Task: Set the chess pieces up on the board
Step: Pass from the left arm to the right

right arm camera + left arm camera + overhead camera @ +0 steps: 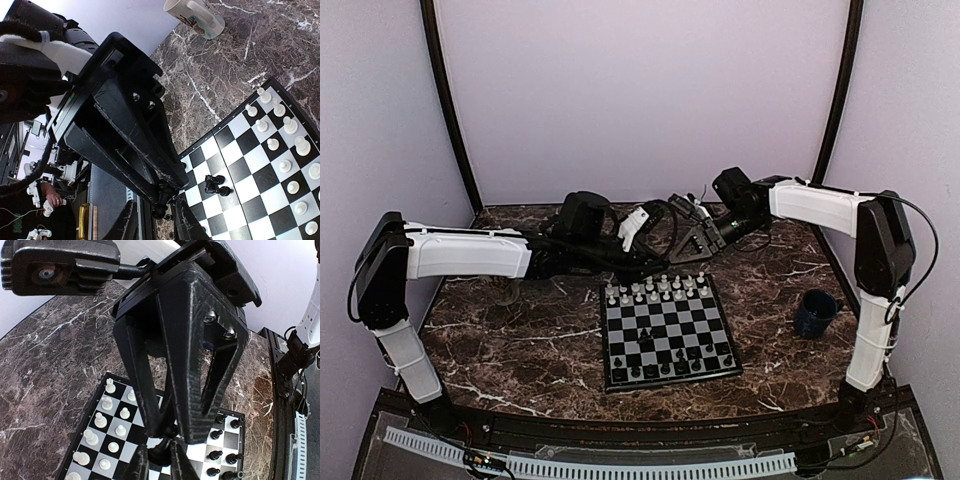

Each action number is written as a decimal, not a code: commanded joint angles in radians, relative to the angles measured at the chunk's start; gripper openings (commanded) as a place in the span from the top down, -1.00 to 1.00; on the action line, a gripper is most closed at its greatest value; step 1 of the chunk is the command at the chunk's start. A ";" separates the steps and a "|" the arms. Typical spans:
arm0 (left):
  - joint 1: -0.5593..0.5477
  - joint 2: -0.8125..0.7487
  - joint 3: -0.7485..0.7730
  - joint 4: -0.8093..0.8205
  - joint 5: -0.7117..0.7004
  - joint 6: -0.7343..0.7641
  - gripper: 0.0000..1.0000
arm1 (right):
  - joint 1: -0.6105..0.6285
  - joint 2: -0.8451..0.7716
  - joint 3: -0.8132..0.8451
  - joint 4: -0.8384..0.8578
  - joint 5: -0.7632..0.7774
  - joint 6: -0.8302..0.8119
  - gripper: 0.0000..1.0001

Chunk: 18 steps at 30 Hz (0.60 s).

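While the black piece (159,210) is suspended in the air between both tools, above the board (672,322), the step in hand reads as a transfer from one arm to the other. The left tool (166,191) has its fingers drawn together on one end of the piece and holds it. The right tool (172,435) has a finger on each side of the same piece; whether these fingers already press on it cannot be told from any view. The board lies on the worktop (520,340), right of centre, with the white pieces (655,290) ranked on its two far rows and the black pieces (665,369) along the near row. Two more black figures are close together on the middle squares. For a clean transfer, the receiving tool should close on a free part of the piece, clear of the giving fingers, and the giver should release only once that grip is firm. Both arms should be motionless during the exchange, since so small a figure can twist or drop onto the pieces set out below. The piece should then be carried upright to a vacant square on the black side.
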<state>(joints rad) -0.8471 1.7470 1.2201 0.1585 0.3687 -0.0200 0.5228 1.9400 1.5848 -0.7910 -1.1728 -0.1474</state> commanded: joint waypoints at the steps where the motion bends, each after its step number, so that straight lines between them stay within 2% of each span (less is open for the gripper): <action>1: 0.000 -0.002 0.004 0.023 0.027 -0.012 0.76 | 0.006 0.009 0.005 0.027 -0.048 0.020 0.50; 15: 0.000 0.000 0.002 0.029 0.029 -0.014 0.75 | 0.017 0.010 -0.010 0.050 -0.052 0.039 0.75; 18: -0.001 0.000 0.001 0.028 0.019 -0.016 0.73 | 0.017 0.008 -0.004 0.051 -0.012 0.036 0.83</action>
<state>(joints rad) -0.8471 1.7481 1.2201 0.1642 0.3855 -0.0261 0.5243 1.9446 1.5799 -0.7616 -1.1965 -0.1120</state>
